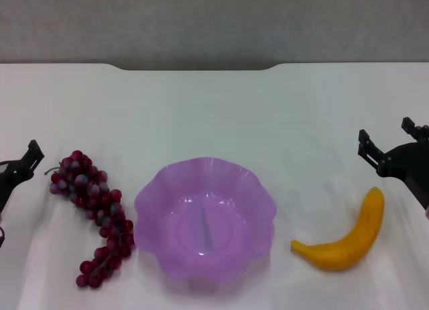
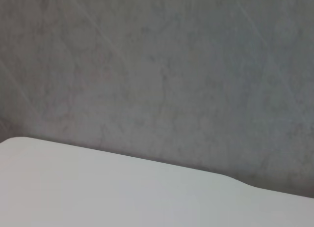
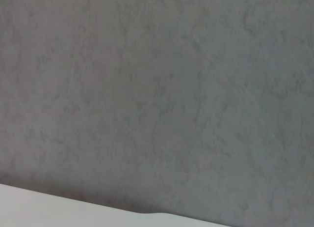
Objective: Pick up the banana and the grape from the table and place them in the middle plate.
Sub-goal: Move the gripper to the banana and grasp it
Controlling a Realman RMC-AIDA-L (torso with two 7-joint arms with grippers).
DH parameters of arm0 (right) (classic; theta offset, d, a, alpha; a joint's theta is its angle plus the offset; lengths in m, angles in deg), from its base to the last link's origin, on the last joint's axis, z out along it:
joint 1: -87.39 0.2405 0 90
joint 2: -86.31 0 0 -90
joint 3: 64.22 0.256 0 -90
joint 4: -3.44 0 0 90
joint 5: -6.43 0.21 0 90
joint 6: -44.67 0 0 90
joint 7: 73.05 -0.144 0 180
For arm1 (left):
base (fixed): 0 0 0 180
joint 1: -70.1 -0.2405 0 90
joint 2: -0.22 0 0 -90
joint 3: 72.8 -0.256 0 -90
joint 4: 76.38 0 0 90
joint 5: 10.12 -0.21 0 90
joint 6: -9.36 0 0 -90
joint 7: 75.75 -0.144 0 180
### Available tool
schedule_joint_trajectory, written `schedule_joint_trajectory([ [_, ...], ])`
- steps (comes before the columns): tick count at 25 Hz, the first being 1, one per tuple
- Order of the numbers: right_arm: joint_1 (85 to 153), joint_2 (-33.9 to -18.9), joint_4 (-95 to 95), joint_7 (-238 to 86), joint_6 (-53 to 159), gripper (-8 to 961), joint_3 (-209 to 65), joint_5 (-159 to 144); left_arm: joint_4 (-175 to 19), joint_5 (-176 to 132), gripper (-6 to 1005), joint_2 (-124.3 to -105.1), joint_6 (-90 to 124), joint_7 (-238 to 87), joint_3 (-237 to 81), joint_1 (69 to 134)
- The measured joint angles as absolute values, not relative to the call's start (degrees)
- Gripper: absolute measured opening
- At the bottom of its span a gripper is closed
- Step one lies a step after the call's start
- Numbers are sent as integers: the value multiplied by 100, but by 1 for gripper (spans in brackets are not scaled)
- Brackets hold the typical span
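The left gripper (image 1: 23, 164) sits at the left edge of the table (image 1: 214, 109), well above the surface; only one dark fingertip shows at the frame edge, so whether it is wide or narrow cannot be told. Just beside it, toward the middle of the table, lies the grape bunch (image 1: 94, 213), stretching from near the fingertip down toward the robot, not touching the gripper. Farther in the same direction stands the purple plate (image 1: 204, 219), upright with nothing in it; the grapes lie close beside its rim.

The right gripper (image 1: 389, 142) sits at the right edge of the table, its two dark fingers spread wide apart and holding nothing. The banana (image 1: 345, 236) lies just below and inward of it, nearer the robot, apart from the fingers. The plate is well beyond the banana from this gripper.

Both wrist views show only a strip of table (image 2: 122, 192) edge and a grey wall (image 3: 157, 89).
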State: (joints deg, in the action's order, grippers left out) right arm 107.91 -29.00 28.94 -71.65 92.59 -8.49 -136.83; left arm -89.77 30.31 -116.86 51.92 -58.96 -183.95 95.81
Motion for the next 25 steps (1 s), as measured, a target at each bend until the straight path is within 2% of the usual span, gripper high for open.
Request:
schedule_joint_trajectory([
  [18, 10789, -2869, 3295, -7247, 8985, 880, -922, -13710, -8974, 3028, 885, -11691, 5199, -5896, -18424, 9561],
  [20, 10711, -2808, 3790, -7184, 8599, 880, -863, -13742, -8971, 3029, 885, -11686, 5195, -5899, -18424, 9530],
  [23, 10450, -2586, 4983, -6830, 7458, 880, -567, -13763, -8892, 3028, 885, -11678, 5194, -5900, -18416, 9513],
  [25, 10178, -2493, 5961, -6432, 6401, 880, -190, -13769, -8864, 3029, 884, -11679, 5202, -5896, -18414, 9527],
])
